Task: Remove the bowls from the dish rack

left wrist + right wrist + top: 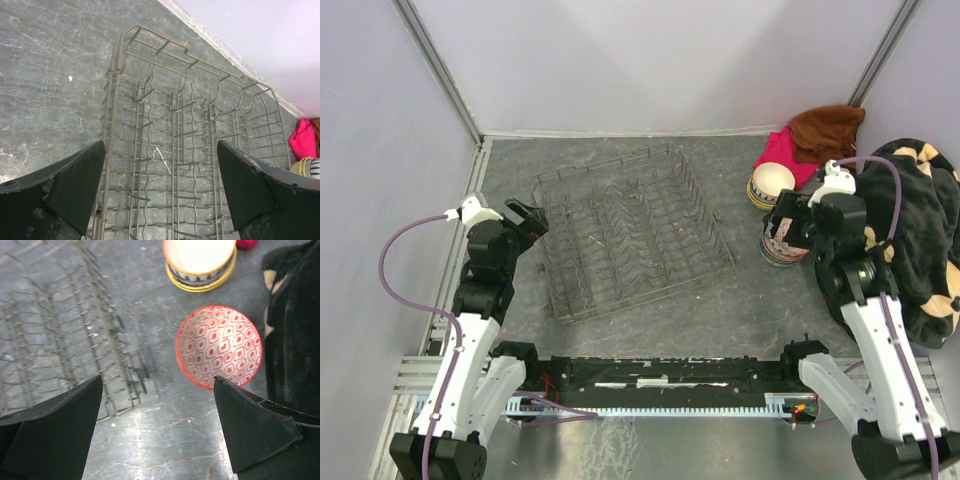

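Observation:
The dish rack (pixel 620 235) sits mid-table with no bowl showing between its tines (pixel 190 125). My left gripper (pixel 525 220) hovers open over the rack's left end, nothing between its fingers (pixel 161 150). A red lattice bowl (pixel 218 346) stands upright on the table right of the rack, partly hidden under my right gripper (pixel 790 225) in the top view. That gripper (pixel 158 385) is open above and just near of the bowl, apart from it. A yellow-rimmed stack of bowls (pixel 200 262) with a pale inside (pixel 770 185) stands behind it.
A pink cloth (pixel 782 150) and a brown cloth (pixel 825 130) lie at the back right. A black blanket with beige spots (pixel 920 230) covers the right edge, close to the red bowl. Pale walls enclose the table on three sides.

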Robot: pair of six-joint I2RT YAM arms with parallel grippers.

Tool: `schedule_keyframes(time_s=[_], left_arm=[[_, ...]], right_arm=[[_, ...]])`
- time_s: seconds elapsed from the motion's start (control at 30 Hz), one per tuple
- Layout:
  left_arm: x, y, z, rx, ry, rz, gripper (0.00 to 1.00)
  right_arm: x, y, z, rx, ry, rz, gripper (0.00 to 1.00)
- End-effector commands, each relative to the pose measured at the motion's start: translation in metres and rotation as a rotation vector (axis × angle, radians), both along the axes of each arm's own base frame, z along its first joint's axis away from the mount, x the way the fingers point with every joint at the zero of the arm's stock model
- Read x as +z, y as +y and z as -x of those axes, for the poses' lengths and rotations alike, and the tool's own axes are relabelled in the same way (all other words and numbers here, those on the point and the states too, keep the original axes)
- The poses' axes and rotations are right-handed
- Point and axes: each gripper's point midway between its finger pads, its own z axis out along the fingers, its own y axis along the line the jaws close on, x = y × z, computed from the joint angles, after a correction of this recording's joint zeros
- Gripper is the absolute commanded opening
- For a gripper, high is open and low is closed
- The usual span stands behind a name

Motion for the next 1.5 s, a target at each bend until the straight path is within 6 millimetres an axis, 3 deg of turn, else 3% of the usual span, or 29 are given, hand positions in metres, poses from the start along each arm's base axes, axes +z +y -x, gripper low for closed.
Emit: schedule_keyframes(time_s=[0.0,0.17,0.57,0.87,1.03,1.07,1.17,1.3,1.47], left_arm=[[0.026,-0.007,-0.005,-0.014,-0.094,0.064,0.99],[0.029,-0.009,0.0,-0.021,-0.103,0.076,1.0],[0.043,-0.009,0.008,-0.031,-0.123,0.064,0.99],[0.047,-0.008,0.01,-0.028,-0.118,0.058,0.99],[0.048,-0.008,0.011,-0.031,-0.119,0.056,0.99],[0.046,-0.007,0.012,-0.026,-0.117,0.051,0.99],[0.046,-0.006,0.012,-0.021,-0.116,0.048,0.99],[0.045,-0.006,0.012,-0.022,-0.115,0.048,0.99],[0.044,-0.004,0.013,-0.016,-0.112,0.042,0.99]], right_arm=[[0.028,0.024,0.007,0.071,-0.143,-0.081,0.99],[0.027,0.041,0.024,0.147,-0.156,-0.068,0.99],[0.007,0.111,0.043,0.419,-0.136,-0.006,0.99],[-0.001,0.21,0.059,0.611,-0.161,0.213,0.99],[-0.005,0.242,0.068,0.64,-0.208,0.22,0.99],[-0.012,0.261,0.083,0.71,-0.213,0.207,0.99],[-0.02,0.281,0.104,0.786,-0.215,0.218,0.99],[-0.037,0.293,0.124,0.787,-0.233,0.312,1.0],[-0.043,0.286,0.122,0.714,-0.237,0.306,1.0]])
